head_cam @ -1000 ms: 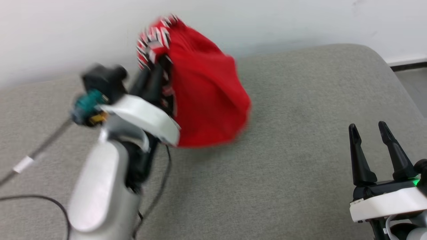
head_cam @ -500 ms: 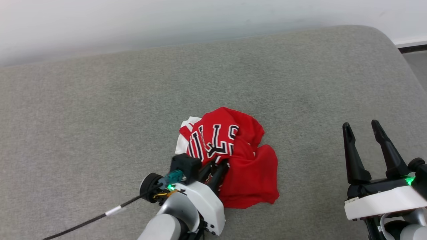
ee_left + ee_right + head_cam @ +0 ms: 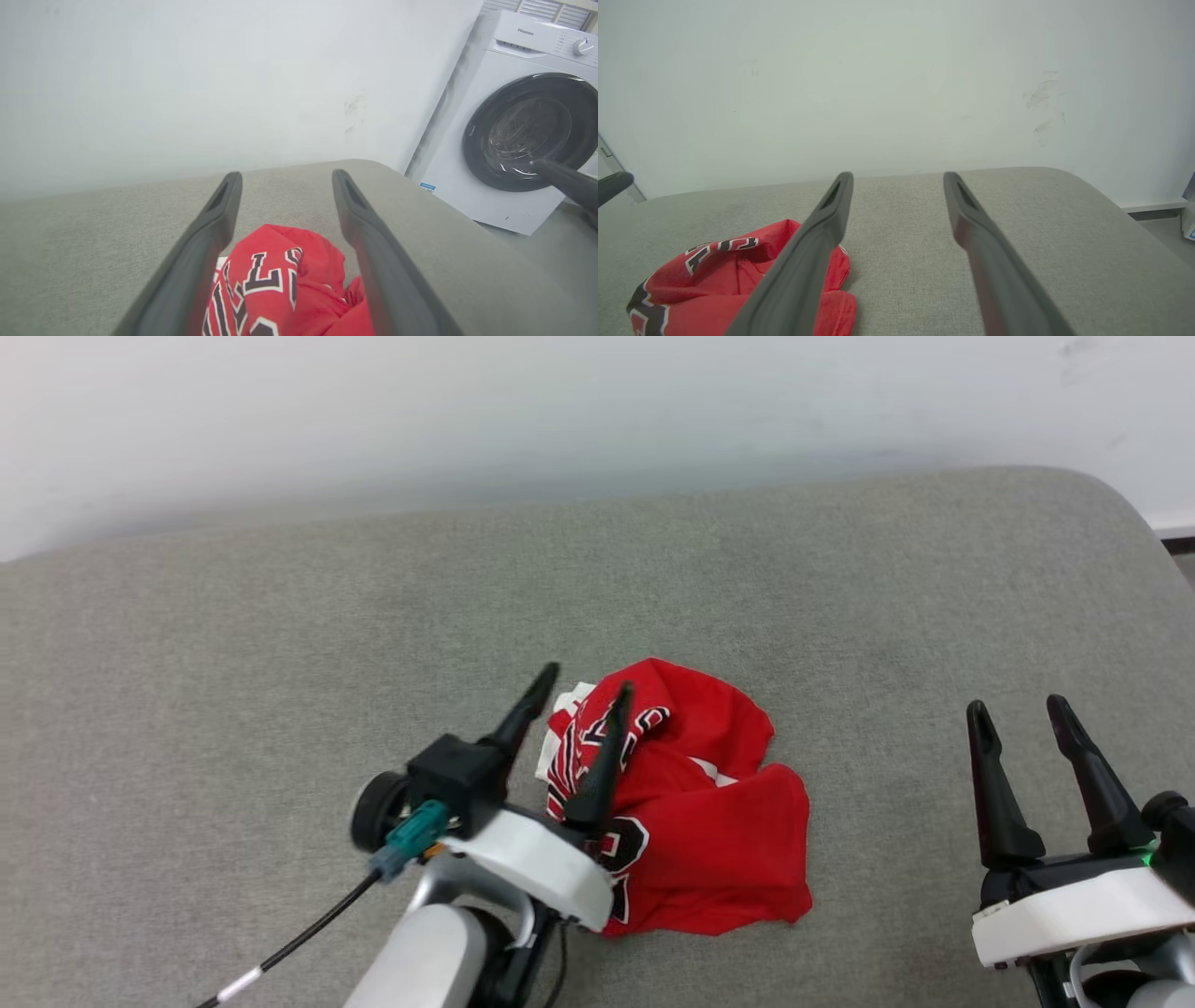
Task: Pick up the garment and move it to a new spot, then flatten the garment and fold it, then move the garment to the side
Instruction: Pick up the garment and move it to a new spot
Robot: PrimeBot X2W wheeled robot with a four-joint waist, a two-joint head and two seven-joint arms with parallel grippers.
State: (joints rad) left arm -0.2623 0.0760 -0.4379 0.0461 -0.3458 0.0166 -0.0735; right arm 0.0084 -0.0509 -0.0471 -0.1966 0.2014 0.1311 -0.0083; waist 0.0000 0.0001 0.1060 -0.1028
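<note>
The garment [image 3: 709, 821] lies crumpled directly beneath my left pincer [image 3: 587, 679], which is spread wide, gripping nothing.

Washing machine [image 3: 514, 126] (white) beside grey cushion [image 3: 280, 663].

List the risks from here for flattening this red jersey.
1. The red jersey lies bunched in overlapping folds on the grey cushion; a pinch may catch several layers and not spread it.
2. The open left gripper hangs close over the heap's edge; pulling away could snag fabric and drag it.
</note>
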